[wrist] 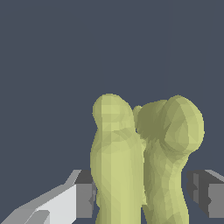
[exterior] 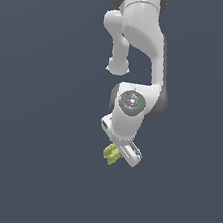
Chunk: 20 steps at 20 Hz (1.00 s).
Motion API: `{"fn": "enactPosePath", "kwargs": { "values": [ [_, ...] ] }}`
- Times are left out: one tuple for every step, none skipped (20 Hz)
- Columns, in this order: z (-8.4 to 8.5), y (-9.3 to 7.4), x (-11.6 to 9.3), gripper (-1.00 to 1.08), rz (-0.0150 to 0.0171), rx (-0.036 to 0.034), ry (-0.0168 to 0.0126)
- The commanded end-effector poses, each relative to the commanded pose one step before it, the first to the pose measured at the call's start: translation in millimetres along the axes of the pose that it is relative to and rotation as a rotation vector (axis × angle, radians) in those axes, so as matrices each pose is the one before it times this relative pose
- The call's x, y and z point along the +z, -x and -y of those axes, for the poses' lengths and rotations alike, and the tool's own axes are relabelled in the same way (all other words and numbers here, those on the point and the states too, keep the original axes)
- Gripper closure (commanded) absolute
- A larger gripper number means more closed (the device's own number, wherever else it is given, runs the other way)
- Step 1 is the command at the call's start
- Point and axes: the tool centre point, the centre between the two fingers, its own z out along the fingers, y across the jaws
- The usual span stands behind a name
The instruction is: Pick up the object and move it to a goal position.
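The object (exterior: 110,154) is a small yellow-green lumpy thing of short stubby fingers, sitting at the tip of the white arm in the exterior view. My gripper (exterior: 114,155) points down and toward the exterior view's left, with the object between its fingers. In the wrist view the object (wrist: 131,166) fills the space between the two fingers, and the gripper (wrist: 140,199) is closed around its lower part. One fingertip (wrist: 83,199) touches one side and the other fingertip (wrist: 203,197) sits against the other side. The object's lobes stick out beyond the fingertips.
A plain dark grey-blue ground (exterior: 23,171) fills both views. The white arm (exterior: 140,37) reaches in from the top of the exterior view. No other objects or goal marker show.
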Motion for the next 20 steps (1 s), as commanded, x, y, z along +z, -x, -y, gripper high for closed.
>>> {"fn": "enactPosePath", "kwargs": {
  "values": [
    [-3.26, -2.54, -4.63, 1.08, -0.00088, 0.00058, -0.00095],
    [-2.26, -1.35, -2.67, 1.08, 0.0, 0.0, 0.0],
    [-2.69, -1.61, -3.18, 1.08, 0.0, 0.0, 0.0],
    [-3.14, -1.88, -3.71, 1.08, 0.0, 0.0, 0.0],
    [-3.6, -2.15, -4.26, 1.08, 0.0, 0.0, 0.0],
    [-4.22, -2.6, -4.88, 1.08, 0.00046, 0.00022, -0.00047],
    [-4.56, -2.74, -5.42, 1.08, 0.0, 0.0, 0.0],
    [-5.08, -3.06, -6.04, 1.08, 0.0, 0.0, 0.0],
    [-5.63, -3.39, -6.7, 1.08, 0.0, 0.0, 0.0],
    [-6.36, -3.93, -7.43, 1.08, 0.00047, 0.00023, -0.00045],
    [-6.76, -4.1, -8.09, 1.08, 0.0, 0.0, 0.0],
    [-7.25, -4.41, -8.7, 1.08, 0.0, 0.0, 0.0],
    [-7.54, -4.6, -9.07, 1.08, 0.0, 0.0, 0.0],
    [-7.72, -4.81, -9.12, 1.08, 0.00044, 0.00024, -0.00048],
    [-7.52, -4.63, -9.1, 1.08, 0.0, 0.0, 0.0],
    [-7.5, -4.64, -9.09, 1.08, 0.0, 0.0, 0.0],
    [-7.46, -4.64, -9.08, 1.08, 0.0, 0.0, 0.0],
    [-7.68, -4.87, -9.13, 1.08, 0.00038, 0.00027, -0.0005],
    [-7.44, -4.69, -9.11, 1.08, 0.0, 0.0, 0.0],
    [-7.42, -4.71, -9.11, 1.08, 0.0, 0.0, 0.0]
  ]
}}
